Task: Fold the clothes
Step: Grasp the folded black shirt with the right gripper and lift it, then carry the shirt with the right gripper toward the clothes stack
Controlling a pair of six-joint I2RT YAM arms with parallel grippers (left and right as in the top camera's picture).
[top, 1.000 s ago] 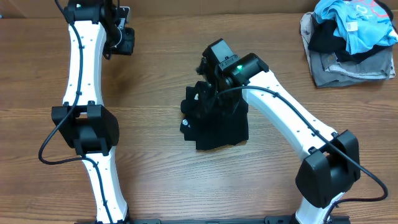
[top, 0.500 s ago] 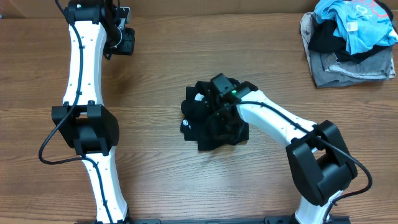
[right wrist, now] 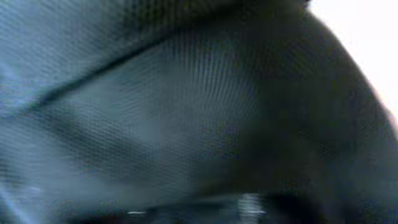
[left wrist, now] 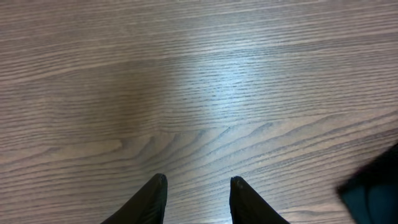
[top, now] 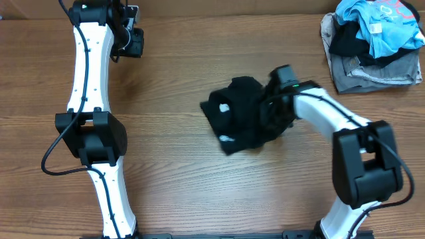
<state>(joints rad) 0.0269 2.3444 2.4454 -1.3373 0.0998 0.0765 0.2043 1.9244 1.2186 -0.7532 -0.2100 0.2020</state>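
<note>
The clothes [top: 240, 114] are a black garment bunched into a compact heap in the middle of the table, with small white marks showing on its left side. My right gripper [top: 267, 106] is pressed into the heap's right side, and its fingers are hidden in the fabric. Blurred black cloth [right wrist: 186, 106] fills the whole right wrist view, so the jaws cannot be made out. My left gripper [top: 133, 43] hangs at the far left, well away from the garment. Its fingertips [left wrist: 158, 186] stand apart over bare wood with nothing between them.
A pile with a light blue shirt [top: 382, 23] on top of a grey folded garment [top: 372, 74] lies at the far right corner. The left arm [top: 89, 99] stretches along the table's left side. A dark blurred shape [left wrist: 376, 193] shows at the left wrist view's lower right edge.
The right arm swung from above the black heap to its right side. The heap shifted right and changed shape. The left arm stayed still.
</note>
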